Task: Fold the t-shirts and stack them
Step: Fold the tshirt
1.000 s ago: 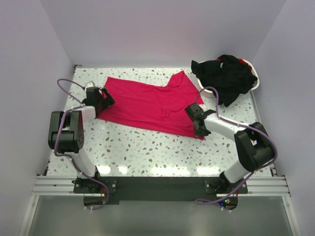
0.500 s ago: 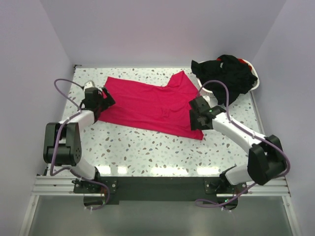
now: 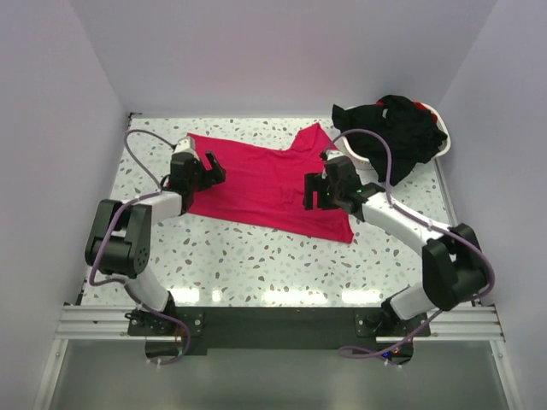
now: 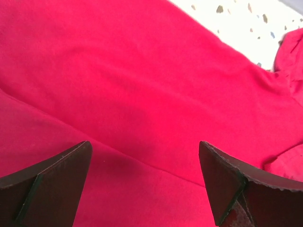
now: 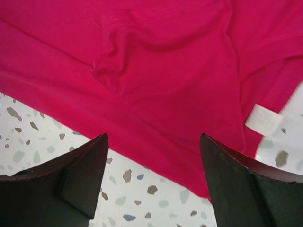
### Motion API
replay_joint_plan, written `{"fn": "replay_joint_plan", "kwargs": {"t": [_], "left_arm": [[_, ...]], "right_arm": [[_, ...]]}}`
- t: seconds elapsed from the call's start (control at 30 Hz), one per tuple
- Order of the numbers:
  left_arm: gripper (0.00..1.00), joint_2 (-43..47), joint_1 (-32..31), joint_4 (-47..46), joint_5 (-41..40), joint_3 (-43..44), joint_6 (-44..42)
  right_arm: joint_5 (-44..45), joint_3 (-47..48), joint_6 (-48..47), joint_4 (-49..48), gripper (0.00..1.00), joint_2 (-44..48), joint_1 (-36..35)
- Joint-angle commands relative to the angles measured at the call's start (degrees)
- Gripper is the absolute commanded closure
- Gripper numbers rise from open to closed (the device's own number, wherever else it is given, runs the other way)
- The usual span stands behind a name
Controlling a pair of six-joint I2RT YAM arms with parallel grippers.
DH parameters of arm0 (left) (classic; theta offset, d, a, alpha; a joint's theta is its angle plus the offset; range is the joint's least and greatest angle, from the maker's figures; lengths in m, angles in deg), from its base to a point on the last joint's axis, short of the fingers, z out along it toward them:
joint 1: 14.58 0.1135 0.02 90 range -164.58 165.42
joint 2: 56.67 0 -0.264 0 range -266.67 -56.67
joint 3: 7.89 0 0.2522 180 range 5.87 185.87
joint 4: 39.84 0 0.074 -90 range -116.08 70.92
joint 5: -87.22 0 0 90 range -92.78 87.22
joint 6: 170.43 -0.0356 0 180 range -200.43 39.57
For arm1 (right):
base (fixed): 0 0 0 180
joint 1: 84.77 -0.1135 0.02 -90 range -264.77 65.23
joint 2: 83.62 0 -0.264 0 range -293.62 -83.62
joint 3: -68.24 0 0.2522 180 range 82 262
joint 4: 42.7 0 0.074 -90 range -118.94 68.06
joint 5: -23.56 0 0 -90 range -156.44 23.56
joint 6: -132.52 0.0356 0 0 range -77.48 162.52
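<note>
The pinkish-red t-shirt lies spread flat across the back middle of the table. My left gripper hovers open over its left part, and red fabric fills that wrist view between the empty fingers. Over the shirt's right part my right gripper stands open and holds nothing. In the right wrist view the shirt's near hem runs between the fingers, with the small white neck label at the right. Black t-shirts are heaped in the basket.
The white plastic basket stands at the back right corner, with black cloth hanging over its near rim. Speckled white tabletop stretches between the shirt and the arm bases. Pale walls close in the left, back and right.
My right gripper opened, let go of the shirt's near right corner and moved back-left over the cloth. The left gripper slid right, further onto the shirt.
</note>
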Motion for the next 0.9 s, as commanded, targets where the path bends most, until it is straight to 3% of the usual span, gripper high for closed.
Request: {"fn": "replay_joint_plan", "kwargs": {"t": [0.0,0.23,0.5,0.87], "left_arm": [[0.0,-4.1,0.0,-6.6,4.7,1.4,2.5],[0.0,-9.7,0.2,-6.7,4.1,1.1,6.6],[0.0,-9.0,0.5,-10.3,1.5,-6.3,14.0],[0.0,5.0,0.5,-14.7,-5.0,-22.3,20.1]], "right_arm": [[-5.6,1.1,-1.1,-9.9,0.19,-4.8,0.2],[-7.0,1.4,-0.5,-14.0,0.18,-14.0,0.3],[-6.4,-2.8,1.4,-14.2,0.19,-15.9,-0.1],[-2.6,-10.2,5.1,-11.6,0.19,-11.5,-5.4]]}}
